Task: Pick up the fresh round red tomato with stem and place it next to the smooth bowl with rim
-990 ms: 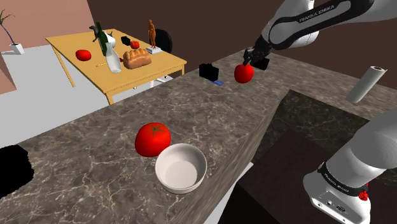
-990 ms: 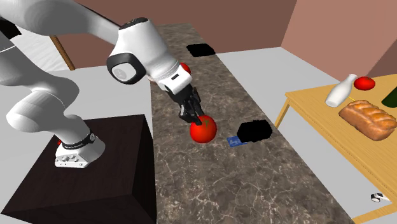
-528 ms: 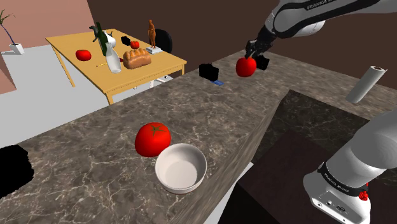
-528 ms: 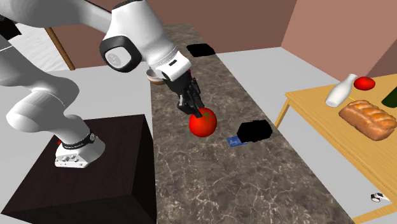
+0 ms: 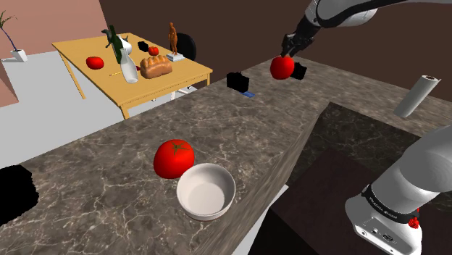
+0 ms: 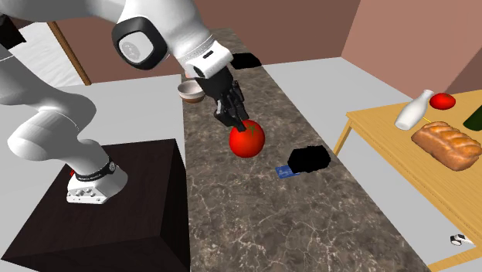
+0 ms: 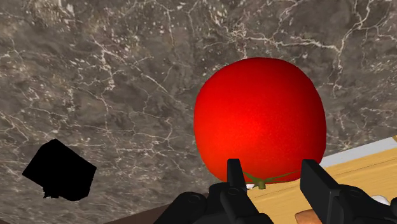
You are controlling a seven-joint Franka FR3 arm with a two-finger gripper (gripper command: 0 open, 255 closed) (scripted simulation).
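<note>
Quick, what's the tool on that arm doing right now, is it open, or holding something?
Tool: closed, holding the red tomato at its stem end.

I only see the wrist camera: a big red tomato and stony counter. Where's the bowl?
Observer: The white bowl sits near the close end of the counter in the shoulder view, far from the gripper.
Kid: Anything beside it?
Observer: Yes, a second red tomato lies right beside it.
Kid: Is my tomato in the air?
Observer: Yes, the held tomato hangs above the counter, not resting on it.
</note>
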